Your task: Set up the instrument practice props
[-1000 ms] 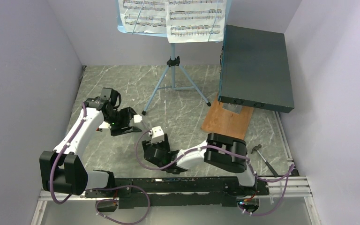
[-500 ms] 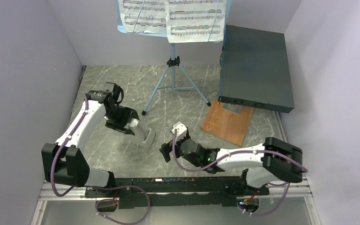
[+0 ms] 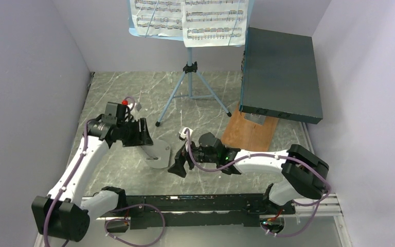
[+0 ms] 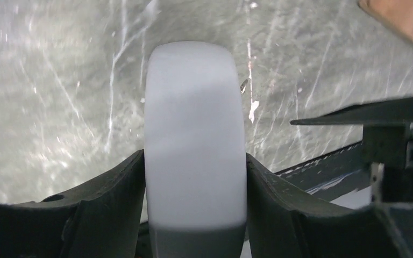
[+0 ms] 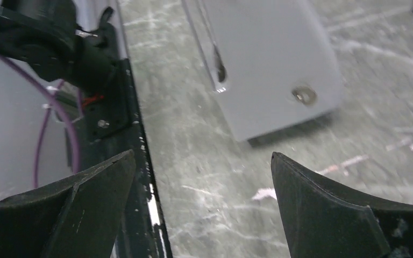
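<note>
Grey-white metronome pinched between the closed-in fingers of the left claw, tilted low over the marble table, whether touching it unclear. Just beside it, right claw spread wide, holding nothing. Far back, blue music stand upright with sheet music on it

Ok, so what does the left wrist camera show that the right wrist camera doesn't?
Only left wrist: the left end effector shut on the metronome's narrow side, and a corner of the wooden board. Only right wrist: the metronome's flat face with its pendulum rod, and a purple cable. Both: the open right end effector, the metronome and the marble table.
</note>
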`<move>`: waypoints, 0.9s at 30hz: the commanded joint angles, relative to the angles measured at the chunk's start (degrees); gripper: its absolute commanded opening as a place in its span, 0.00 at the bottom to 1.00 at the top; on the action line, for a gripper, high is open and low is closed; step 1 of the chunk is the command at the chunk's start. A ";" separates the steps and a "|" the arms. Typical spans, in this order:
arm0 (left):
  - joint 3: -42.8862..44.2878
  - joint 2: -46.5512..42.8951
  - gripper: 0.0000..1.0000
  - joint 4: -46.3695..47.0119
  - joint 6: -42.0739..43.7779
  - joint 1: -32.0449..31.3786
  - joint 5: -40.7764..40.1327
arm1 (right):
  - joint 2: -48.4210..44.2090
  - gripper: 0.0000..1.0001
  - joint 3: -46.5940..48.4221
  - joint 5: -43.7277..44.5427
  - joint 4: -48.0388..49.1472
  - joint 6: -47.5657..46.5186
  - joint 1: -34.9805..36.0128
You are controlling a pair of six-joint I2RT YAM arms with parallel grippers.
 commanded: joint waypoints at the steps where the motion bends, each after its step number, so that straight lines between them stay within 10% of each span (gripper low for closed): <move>1: 0.01 -5.79 0.00 12.74 19.92 -0.11 12.34 | 1.16 0.99 4.83 -10.77 -0.02 -1.90 -1.16; 14: -0.42 -4.61 0.00 9.29 29.84 -0.73 19.20 | 9.43 0.63 10.86 -11.77 -3.40 17.95 -8.47; 27: -2.30 -5.27 0.00 9.92 28.16 -0.99 20.40 | 15.82 0.48 12.84 -14.38 -1.67 13.84 -7.56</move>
